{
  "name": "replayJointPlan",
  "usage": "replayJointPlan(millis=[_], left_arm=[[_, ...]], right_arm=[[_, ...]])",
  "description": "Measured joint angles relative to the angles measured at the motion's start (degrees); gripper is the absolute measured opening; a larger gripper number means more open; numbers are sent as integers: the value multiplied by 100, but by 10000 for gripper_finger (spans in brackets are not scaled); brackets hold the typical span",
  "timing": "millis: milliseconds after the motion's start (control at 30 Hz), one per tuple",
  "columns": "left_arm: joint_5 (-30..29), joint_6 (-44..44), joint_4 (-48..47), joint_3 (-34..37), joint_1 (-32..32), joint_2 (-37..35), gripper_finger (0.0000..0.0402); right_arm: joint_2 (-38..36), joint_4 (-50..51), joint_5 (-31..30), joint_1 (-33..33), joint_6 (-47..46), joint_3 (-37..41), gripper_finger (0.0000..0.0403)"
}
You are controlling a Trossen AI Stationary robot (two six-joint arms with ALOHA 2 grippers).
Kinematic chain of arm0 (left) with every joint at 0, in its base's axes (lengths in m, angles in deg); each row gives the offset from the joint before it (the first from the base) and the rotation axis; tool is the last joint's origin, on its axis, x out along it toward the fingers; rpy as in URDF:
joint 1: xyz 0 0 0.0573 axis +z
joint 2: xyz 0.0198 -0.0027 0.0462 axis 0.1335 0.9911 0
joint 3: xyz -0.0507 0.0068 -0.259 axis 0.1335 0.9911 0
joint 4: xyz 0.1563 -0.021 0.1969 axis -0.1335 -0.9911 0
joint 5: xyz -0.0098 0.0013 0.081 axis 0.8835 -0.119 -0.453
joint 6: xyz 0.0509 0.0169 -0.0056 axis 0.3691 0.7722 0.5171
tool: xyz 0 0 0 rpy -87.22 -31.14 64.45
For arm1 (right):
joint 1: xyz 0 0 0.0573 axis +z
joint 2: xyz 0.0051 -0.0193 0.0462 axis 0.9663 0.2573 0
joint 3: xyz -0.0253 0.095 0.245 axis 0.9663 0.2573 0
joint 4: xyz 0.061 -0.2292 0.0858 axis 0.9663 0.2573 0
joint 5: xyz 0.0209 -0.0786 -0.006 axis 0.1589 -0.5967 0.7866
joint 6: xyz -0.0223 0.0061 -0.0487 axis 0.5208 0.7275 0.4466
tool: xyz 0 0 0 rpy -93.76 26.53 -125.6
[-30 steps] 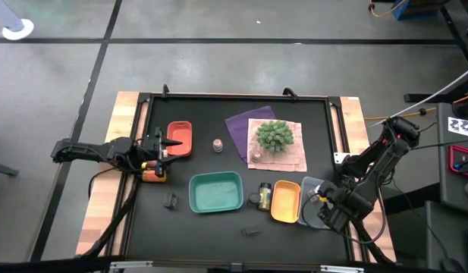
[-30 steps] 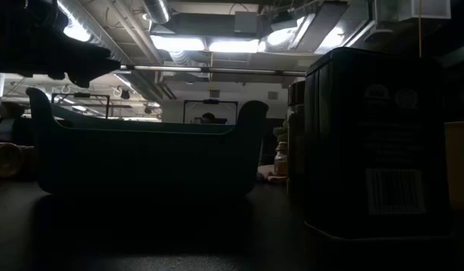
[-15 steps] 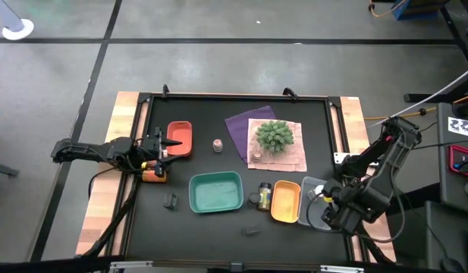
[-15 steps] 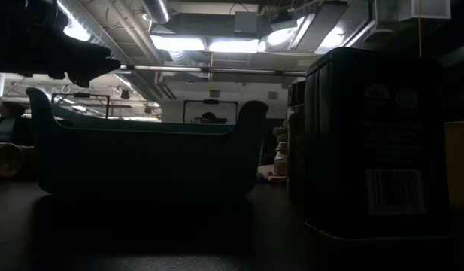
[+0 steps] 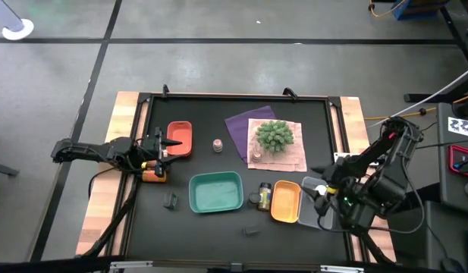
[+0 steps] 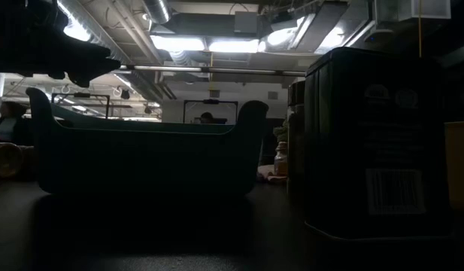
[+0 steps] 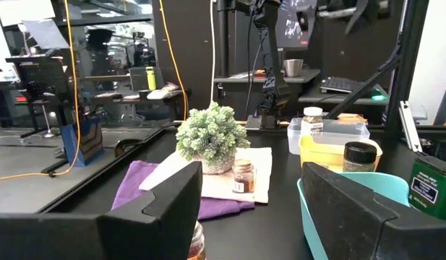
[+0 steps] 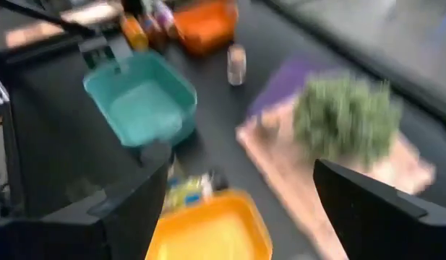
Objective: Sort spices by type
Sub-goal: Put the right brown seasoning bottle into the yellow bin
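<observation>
The left gripper (image 5: 159,157), left of the teal tray (image 5: 215,192), holds nothing in its fingers. The right gripper (image 5: 322,191) hovers right of that tray, fingers spread wide.

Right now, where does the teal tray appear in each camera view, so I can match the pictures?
High view: teal tray, low centre of the table, left of the orange tray.
Low view: the wide dark tub filling the left and middle.
Left wrist view: its rim at the lower right.
Right wrist view: upper left.
Shared landmark: the green ball plant, seen in the high view and both wrist views.
</observation>
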Motion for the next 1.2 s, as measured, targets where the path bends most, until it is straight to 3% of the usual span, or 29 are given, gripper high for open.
replayJointPlan(millis=[267,533,967,1200], left_arm=[[-59,-42,287,0,2,-2,227],[-63,-42,433,0,0,0,227],[-63,-42,372,0,0,0,227],[-61,-42,370,0,2,0,227]], right_arm=[[28,-125,-17,-1014,1436,7,347],[28,-389,1060,-2536,3378,11,347],[289,-2745,3238,-4393,7985,377,347],[825,-3241,3900,-5035,9126,553,347]])
